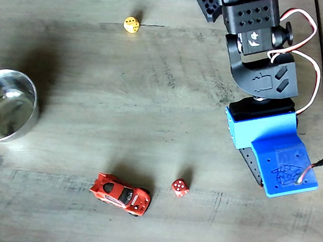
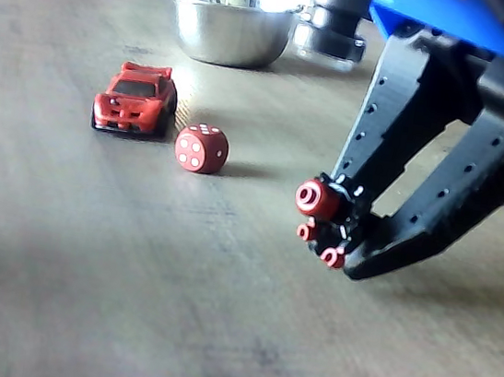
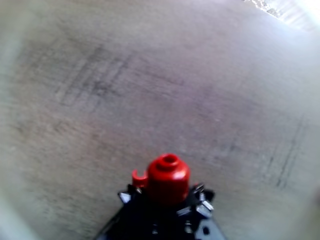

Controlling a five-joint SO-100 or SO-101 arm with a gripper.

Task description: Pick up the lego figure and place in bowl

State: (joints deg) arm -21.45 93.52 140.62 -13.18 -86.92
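Starting at the left edge of a fixed view looking down on the grey wood-grain table [image 1: 152, 96], the bowl [image 1: 1, 106] sits as a round shiny steel dish with a reflective inside, well apart from everything else. Further right and toward the top lies a yellow die [image 1: 131, 24], alone on the bare surface. Lower down rests a red toy car [image 1: 120, 194], and just to its right, near but not touching, a red die [image 1: 180, 187] with white dots. At the right side the black and blue arm [image 1: 273, 146] reaches down into the scene, its white and red wires looping beside it. In a fixed view set low on the table, the car [image 2: 135, 99] and the red die [image 2: 201, 148] stand in front of the bowl [image 2: 229, 26], and to their right the gripper [image 2: 339, 233] hangs tilted above the table with its two black fingers [image 2: 393, 142] drawn together at the tips around the lego figure [image 2: 322, 218], whose red head and red limb tips stick out toward the left, clear of the surface. In the wrist view the figure's red head [image 3: 168, 177] pokes up from the black fingertips at the bottom middle, against blurred table.
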